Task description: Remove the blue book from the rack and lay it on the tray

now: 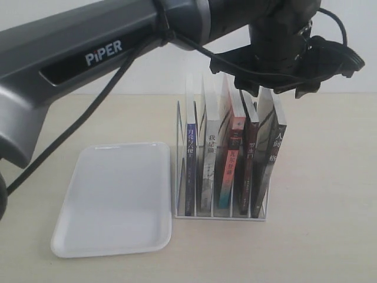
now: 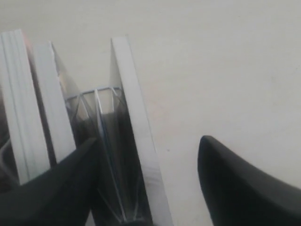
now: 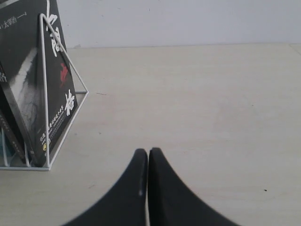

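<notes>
Not yet lined up on the blue book (image 1: 189, 159)
It stands in the rack's (image 1: 219, 217) end slot beside the tray (image 1: 112, 200); the left gripper (image 2: 148, 141), spread, straddles the black book at the other end (move to the blue one), then clamp low, lift straight. Right gripper (image 3: 148, 151): pressed together.

The tray (image 1: 112, 200) lies left of the rack (image 1: 224, 217), just beside it. The leftmost book (image 1: 189, 156) stands nearest the tray, four others (image 1: 232, 156) to its right.
</notes>
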Robot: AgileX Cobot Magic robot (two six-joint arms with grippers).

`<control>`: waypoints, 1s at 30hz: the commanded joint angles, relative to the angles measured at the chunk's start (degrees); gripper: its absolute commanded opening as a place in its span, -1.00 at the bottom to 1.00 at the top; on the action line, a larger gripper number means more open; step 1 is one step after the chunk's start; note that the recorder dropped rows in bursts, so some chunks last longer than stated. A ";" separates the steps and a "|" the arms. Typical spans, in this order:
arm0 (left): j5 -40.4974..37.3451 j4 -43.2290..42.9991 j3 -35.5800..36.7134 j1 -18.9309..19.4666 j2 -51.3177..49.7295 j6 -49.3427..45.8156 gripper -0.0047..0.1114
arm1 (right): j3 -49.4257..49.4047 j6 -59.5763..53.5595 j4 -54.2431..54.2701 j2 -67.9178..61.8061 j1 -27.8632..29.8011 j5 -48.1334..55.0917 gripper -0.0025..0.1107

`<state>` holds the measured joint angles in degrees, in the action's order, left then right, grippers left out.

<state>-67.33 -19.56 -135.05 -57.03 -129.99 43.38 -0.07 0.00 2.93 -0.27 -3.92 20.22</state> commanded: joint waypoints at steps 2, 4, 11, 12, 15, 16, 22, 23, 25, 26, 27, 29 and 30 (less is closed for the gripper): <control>-2.63 -3.32 -0.30 -0.29 2.43 -4.05 0.06 | 0.07 0.00 -0.03 0.27 0.38 -0.16 -0.96; -2.63 -4.24 -0.30 -0.29 3.38 -5.62 0.06 | 0.07 0.00 -0.03 0.27 0.38 -0.16 -0.96; -2.63 -0.86 -0.19 -0.29 7.30 -6.96 0.06 | 0.07 0.00 -0.03 0.27 0.38 -0.16 -0.96; -2.63 -0.86 -0.19 -0.29 7.69 -6.96 0.06 | 0.07 0.00 -0.03 0.27 0.38 -0.16 -0.96; -2.63 -0.86 -0.07 -0.29 8.31 -7.20 0.02 | 0.07 0.00 -0.03 0.27 0.38 -0.16 -0.96; -2.63 -0.43 0.90 -0.29 8.54 -7.20 0.02 | 0.07 0.00 -0.03 0.27 0.38 -0.16 -0.96; -2.63 -2.94 7.97 -0.15 10.40 -6.85 0.00 | 0.07 0.00 -0.03 0.27 0.38 -0.27 -0.96; -2.63 -3.87 8.68 -0.15 10.90 -6.58 0.00 | 0.07 0.00 -0.03 0.27 0.38 -0.27 -0.96; -2.63 -5.67 10.61 -0.15 12.61 -5.39 0.00 | 0.07 0.00 -0.03 0.27 0.38 -0.27 -0.96; -2.63 -6.63 12.76 -0.04 14.35 -4.37 0.00 | 0.07 0.00 -0.03 0.27 0.38 -0.27 -0.96; -2.63 -6.79 14.04 0.19 15.02 -4.21 0.00 | 0.07 0.00 -0.03 0.27 0.38 -0.27 -0.96; -2.63 -6.90 16.32 0.48 16.46 -3.63 0.00 | 0.07 0.00 -0.03 0.27 0.38 -0.27 -0.96; -2.63 -6.97 17.78 0.84 17.43 -2.87 0.00 | 0.07 0.00 -0.03 0.27 0.38 -0.27 -0.96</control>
<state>-69.94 -25.77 -119.60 -56.70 -114.32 38.89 -0.07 0.00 2.93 -0.27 -3.92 20.22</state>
